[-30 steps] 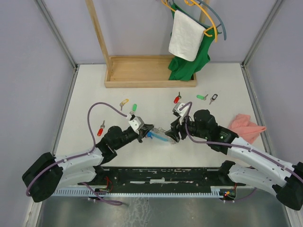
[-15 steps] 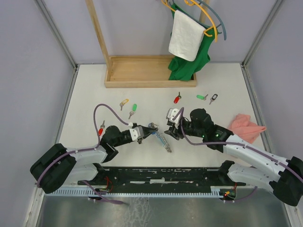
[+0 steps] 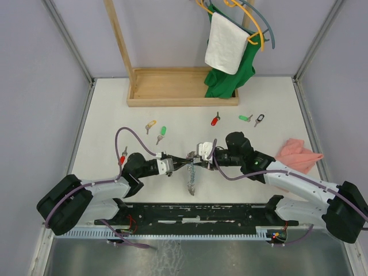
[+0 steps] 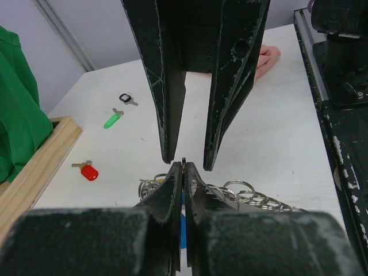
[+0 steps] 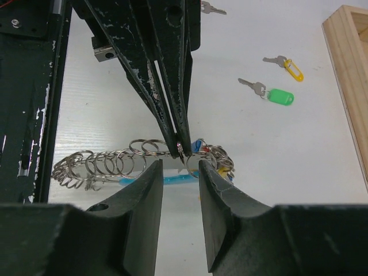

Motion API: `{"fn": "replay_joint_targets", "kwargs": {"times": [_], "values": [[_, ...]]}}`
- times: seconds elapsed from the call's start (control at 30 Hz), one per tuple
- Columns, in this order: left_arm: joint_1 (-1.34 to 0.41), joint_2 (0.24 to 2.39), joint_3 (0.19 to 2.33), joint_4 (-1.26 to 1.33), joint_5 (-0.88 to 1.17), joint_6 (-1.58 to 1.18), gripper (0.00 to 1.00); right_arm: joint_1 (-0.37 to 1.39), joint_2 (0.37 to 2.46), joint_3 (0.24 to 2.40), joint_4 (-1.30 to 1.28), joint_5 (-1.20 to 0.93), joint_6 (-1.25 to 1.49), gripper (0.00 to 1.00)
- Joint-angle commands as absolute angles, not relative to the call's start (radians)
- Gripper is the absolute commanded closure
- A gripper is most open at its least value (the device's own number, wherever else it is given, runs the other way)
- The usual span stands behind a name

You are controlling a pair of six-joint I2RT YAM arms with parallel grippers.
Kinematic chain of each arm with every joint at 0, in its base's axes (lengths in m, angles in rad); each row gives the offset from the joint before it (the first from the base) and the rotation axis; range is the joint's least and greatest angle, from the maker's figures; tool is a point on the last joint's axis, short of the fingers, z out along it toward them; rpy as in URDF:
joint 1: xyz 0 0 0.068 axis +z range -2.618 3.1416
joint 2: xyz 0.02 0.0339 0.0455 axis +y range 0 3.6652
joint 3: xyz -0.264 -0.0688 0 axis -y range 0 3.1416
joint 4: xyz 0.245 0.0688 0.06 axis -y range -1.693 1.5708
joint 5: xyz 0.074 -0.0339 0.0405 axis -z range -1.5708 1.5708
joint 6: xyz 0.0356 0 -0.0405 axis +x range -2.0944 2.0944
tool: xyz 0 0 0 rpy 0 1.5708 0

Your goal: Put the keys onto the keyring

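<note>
The keyring (image 3: 191,179), a coil of silver rings on a light-blue tube, trails from my left gripper (image 3: 184,163) toward the near edge. That gripper (image 4: 184,167) is shut on one thin ring of the keyring (image 5: 103,167), next to its bunch of tagged keys (image 5: 217,158). My right gripper (image 5: 179,167) faces it tip to tip, its jaws open on either side of the left fingertips (image 5: 175,135) and gripping nothing. Loose keys lie farther back: yellow (image 3: 150,124), green (image 3: 163,131), red (image 3: 214,121), green (image 3: 245,118), black (image 3: 260,119), and a red one (image 3: 123,154) at the left.
A wooden tray (image 3: 183,101) with an upright post stands at the back. Green and white cloths (image 3: 227,52) hang above its right end. A pink cloth (image 3: 299,154) lies at the right. The arms' black base plate (image 3: 195,214) runs along the near edge.
The right gripper let go of the keyring, drew back, then returned to the left fingertips with narrower jaws. The keyring swung down to hang from the left gripper toward the near edge.
</note>
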State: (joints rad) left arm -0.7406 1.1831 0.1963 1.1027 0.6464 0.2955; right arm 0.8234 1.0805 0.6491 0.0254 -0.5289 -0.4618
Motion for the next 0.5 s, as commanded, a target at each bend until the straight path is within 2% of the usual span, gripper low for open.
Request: {"fn": "replay_joint_targets", "kwargs": {"times": [0.0, 0.17, 0.3, 0.47], "values": [[-0.734, 1.174, 0.206, 1.239, 0.672, 0.334, 0.97, 0.822, 1.106, 0.646, 0.112, -0.592, -0.49, 0.62], [-0.735, 1.171, 0.206, 1.241, 0.676, 0.324, 0.97, 0.822, 1.113, 0.623, 0.17, -0.588, -0.479, 0.67], [-0.735, 1.176, 0.206, 1.241, 0.68, 0.316, 0.97, 0.823, 1.121, 0.621, 0.184, -0.598, -0.473, 0.75], [-0.735, 1.18, 0.204, 1.247, 0.684, 0.299, 0.97, 0.822, 1.133, 0.629, 0.178, -0.595, -0.467, 0.97]]}}
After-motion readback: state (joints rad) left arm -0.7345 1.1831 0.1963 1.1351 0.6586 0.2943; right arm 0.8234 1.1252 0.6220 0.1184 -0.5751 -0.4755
